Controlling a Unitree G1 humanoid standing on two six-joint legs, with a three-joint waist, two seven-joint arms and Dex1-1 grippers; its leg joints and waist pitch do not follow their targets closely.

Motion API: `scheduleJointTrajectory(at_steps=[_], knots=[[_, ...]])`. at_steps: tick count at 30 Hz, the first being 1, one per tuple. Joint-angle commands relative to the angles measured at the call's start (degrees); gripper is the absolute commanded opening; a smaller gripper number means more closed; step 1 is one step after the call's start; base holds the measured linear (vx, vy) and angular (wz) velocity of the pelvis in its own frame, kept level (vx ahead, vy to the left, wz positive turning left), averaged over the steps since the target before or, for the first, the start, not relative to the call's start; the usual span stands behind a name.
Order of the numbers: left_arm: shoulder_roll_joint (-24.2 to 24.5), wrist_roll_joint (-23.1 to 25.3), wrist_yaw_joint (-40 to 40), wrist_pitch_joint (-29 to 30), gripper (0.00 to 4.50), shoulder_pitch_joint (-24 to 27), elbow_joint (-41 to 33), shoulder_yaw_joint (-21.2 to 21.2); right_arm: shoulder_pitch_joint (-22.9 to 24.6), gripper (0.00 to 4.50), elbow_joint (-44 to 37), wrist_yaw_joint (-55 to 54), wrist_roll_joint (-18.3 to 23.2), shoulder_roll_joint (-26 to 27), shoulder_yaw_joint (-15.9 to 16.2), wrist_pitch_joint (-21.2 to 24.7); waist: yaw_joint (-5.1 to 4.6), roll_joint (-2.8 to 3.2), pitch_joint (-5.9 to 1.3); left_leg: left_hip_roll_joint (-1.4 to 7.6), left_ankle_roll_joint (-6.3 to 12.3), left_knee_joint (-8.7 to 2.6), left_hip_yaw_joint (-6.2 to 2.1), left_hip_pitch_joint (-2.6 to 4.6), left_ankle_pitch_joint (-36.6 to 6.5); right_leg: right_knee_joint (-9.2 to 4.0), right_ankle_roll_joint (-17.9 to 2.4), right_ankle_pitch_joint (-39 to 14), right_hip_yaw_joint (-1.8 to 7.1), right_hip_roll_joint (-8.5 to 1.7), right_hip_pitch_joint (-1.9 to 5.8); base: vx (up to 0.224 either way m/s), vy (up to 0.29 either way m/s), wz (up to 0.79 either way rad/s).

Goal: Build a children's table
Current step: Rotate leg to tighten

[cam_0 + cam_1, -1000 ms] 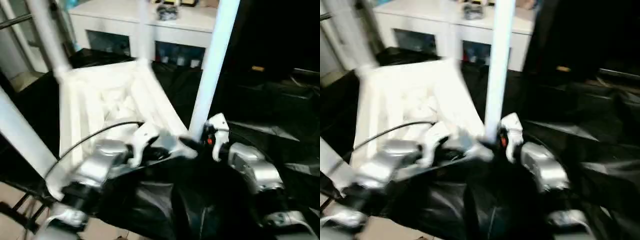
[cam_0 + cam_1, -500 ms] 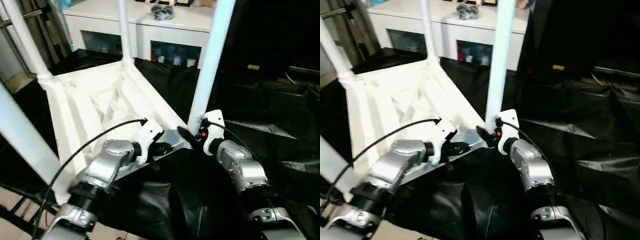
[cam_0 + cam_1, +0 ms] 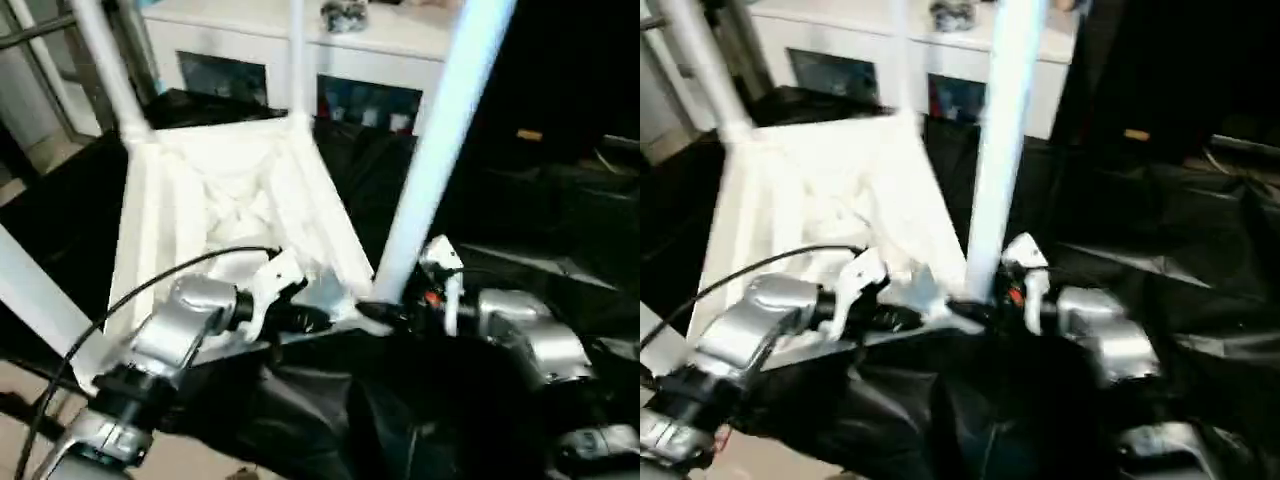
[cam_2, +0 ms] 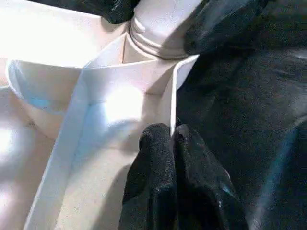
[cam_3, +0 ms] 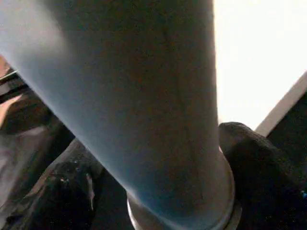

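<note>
Your children's table (image 3: 225, 195) lies upside down on the black-draped desk (image 3: 540, 215), ribbed underside facing up and legs rising. Your left gripper (image 4: 172, 139) is clenched, its fingers pressed together at the tabletop's rim beside the near corner socket. Your right gripper (image 5: 158, 191) sits around the base of the near leg (image 3: 430, 170), one finger (image 5: 254, 158) on each side; you can't tell whether it presses.

Item for your list: one children's table (image 3: 230, 200), white plastic, lying upside down on black cloth, ribbed underside facing up. You see four white tubular legs standing up from its rounded corner sockets; the nearest right leg (image 3: 430, 170) leans slightly.
</note>
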Motion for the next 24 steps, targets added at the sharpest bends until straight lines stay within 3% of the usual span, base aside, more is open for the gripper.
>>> scheduleJointTrajectory(at_steps=[1,10,15,20,21,22,24], knots=[[-0.62,-1.87,-1.60,-0.14,0.00,-0.31,-2.24,-1.46,1.17,3.55,-1.10,3.52,0.82,-0.37,2.97,1.37,0.14,-0.01,-3.17,3.50,4.44,-3.66,-0.89,0.31,-5.19,-3.56,-14.98,-1.42,3.19,-5.41,2.89,0.000,0.000,0.00],[0.60,-2.57,-3.69,0.12,0.00,0.37,-3.34,-1.69,1.80,2.83,-2.10,5.21,0.18,-1.75,4.16,2.26,0.38,-0.11,-3.26,3.41,4.16,-3.59,-0.90,0.28,-4.41,-3.51,-14.47,-1.64,3.17,-5.30,2.87,0.000,0.000,0.00],[-0.97,-1.93,-0.30,0.20,0.00,0.01,-2.51,-0.80,2.97,2.70,-3.01,2.32,0.05,0.09,3.87,2.03,0.39,-0.03,-3.27,3.39,4.02,-3.56,-0.94,0.24,-4.36,-3.54,-14.40,-1.31,3.19,-5.34,2.87,0.000,0.000,0.00],[-6.24,-0.05,10.55,1.19,0.00,-2.18,1.09,1.47,1.33,2.63,4.95,-16.09,-3.84,7.18,-0.03,-0.34,-0.18,-0.09,-2.83,3.29,1.67,-4.03,-1.07,0.48,-7.95,-4.40,-13.26,-9.18,3.19,-5.57,2.69,0.000,0.000,0.00],[-7.06,0.25,12.11,1.25,0.00,-2.46,1.59,1.77,1.14,2.61,5.72,-17.94,-3.95,8.05,-0.58,-0.03,-0.71,-0.20,-2.62,3.05,0.29,-4.35,-1.35,0.17,-10.10,-4.90,-11.38,-15.63,3.03,-5.58,2.98,-0.051,0.002,-0.08],[-8.07,0.44,13.57,1.36,0.00,-2.80,2.12,2.00,1.06,2.58,6.34,-19.94,-3.86,9.24,-1.25,0.10,-0.88,-0.20,-2.62,3.08,0.04,-4.43,-1.37,0.18,-10.61,-5.23,-10.06,-17.93,3.10,-5.59,2.86,-0.051,0.002,-0.08],[-10.15,1.07,17.11,1.65,0.00,-3.53,3.22,2.40,1.21,2.58,6.56,-22.77,-3.57,11.47,-1.84,0.61,-0.96,-0.14,-2.63,3.16,0.12,-4.37,-1.31,0.45,-11.01,-5.43,-9.63,-18.14,3.29,-5.56,2.47,0.000,0.000,0.00]])
